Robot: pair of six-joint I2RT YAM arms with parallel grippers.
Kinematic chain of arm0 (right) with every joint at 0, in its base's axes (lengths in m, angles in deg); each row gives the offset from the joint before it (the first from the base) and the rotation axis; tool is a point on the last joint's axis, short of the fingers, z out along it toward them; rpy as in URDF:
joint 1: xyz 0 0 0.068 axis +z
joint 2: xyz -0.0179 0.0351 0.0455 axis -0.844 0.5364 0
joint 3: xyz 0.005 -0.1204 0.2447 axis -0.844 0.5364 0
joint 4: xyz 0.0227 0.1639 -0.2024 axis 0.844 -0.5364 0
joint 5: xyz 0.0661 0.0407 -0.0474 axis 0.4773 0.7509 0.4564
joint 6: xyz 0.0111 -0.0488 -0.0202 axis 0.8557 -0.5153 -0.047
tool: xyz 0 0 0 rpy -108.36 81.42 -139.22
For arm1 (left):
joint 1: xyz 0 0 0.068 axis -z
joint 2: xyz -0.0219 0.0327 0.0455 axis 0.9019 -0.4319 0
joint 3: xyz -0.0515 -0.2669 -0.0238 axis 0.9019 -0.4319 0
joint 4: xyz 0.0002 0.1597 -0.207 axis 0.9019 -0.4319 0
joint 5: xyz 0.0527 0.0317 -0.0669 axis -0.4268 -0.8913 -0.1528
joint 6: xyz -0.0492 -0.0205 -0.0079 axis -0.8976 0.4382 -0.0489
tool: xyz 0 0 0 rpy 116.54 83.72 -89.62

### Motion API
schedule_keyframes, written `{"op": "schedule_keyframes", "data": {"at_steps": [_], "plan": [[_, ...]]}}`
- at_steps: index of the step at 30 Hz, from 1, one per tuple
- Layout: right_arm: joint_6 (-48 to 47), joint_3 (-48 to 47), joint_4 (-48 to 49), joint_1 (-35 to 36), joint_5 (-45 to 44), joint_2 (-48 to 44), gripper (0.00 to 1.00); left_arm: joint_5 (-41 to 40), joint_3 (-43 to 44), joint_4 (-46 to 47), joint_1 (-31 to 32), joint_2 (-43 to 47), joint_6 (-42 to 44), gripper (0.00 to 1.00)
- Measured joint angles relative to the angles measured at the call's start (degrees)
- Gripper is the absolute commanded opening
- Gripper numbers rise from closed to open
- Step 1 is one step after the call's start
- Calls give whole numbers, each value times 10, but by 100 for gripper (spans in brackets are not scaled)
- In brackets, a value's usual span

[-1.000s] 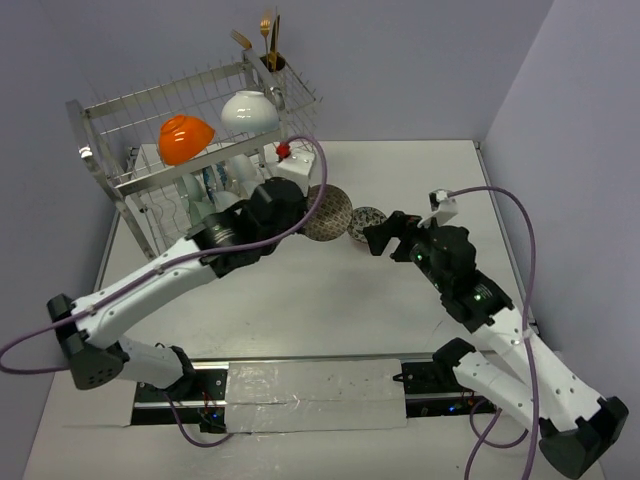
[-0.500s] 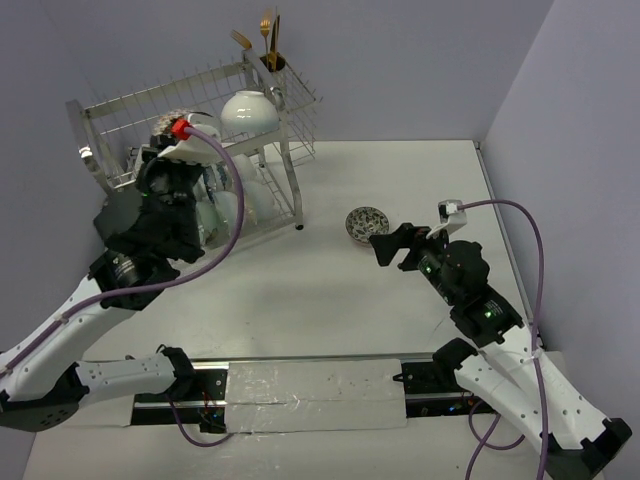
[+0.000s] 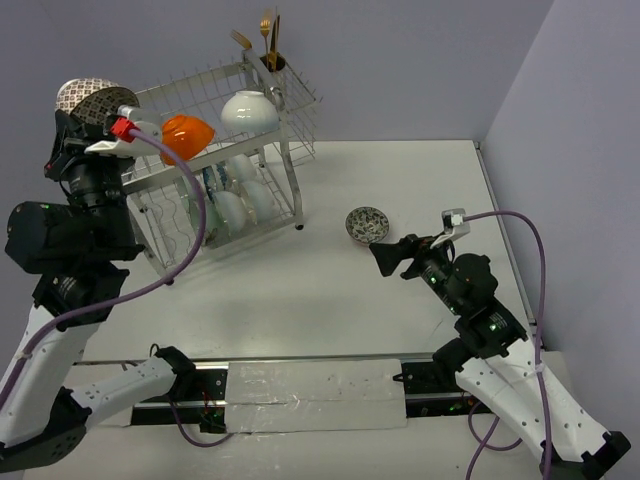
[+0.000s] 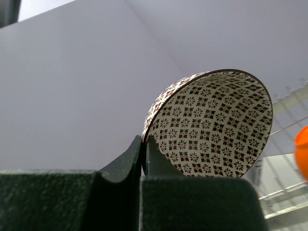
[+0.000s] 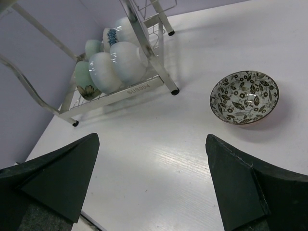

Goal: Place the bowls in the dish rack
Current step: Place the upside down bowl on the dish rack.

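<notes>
My left gripper [image 3: 82, 118] is raised high at the left end of the dish rack [image 3: 150, 100], shut on the rim of a brown-patterned bowl [image 3: 84, 97]. In the left wrist view the fingers [image 4: 136, 153] pinch the edge of that bowl [image 4: 211, 125], which stands on its side. An orange bowl [image 3: 187, 136] and a white bowl [image 3: 250, 110] sit on the top tier. Several pale bowls [image 3: 235, 205] stand on the lower tier [image 5: 118, 62]. A floral bowl [image 3: 367, 223] lies on the table. My right gripper [image 3: 388, 256] is open, near that bowl [image 5: 244, 97], and holds nothing [image 5: 151, 139].
A cutlery cup [image 3: 272, 62] with gold utensils stands at the rack's back right corner. The rack's legs [image 5: 174, 90] rest on the white table [image 3: 330, 300]. Purple walls close in behind and to the right.
My left arm has swung the patterned bowl from the table's middle up to the rack's left end. The right gripper has drawn back a little toward the near edge, still open.
</notes>
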Motion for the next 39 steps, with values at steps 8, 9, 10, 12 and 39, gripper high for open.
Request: {"op": "schedule_keyframes", "data": {"at_steps": [8, 9, 10, 12, 39], "plan": [[-2, 15, 4, 0, 0, -8, 98, 101, -20, -45, -148, -47, -12, 0], [-2, 15, 4, 0, 0, -10, 98, 115, -27, -48, -161, -54, -16, 0], [-3, 16, 4, 0, 0, -12, 98, 128, -34, -52, -174, -61, -19, 0], [-4, 17, 4, 0, 0, -18, 98, 154, -50, -59, -198, -71, -21, 0], [-9, 37, 12, 0, -4, -33, 98, 262, -219, -5, -315, -38, 17, 0]]}}
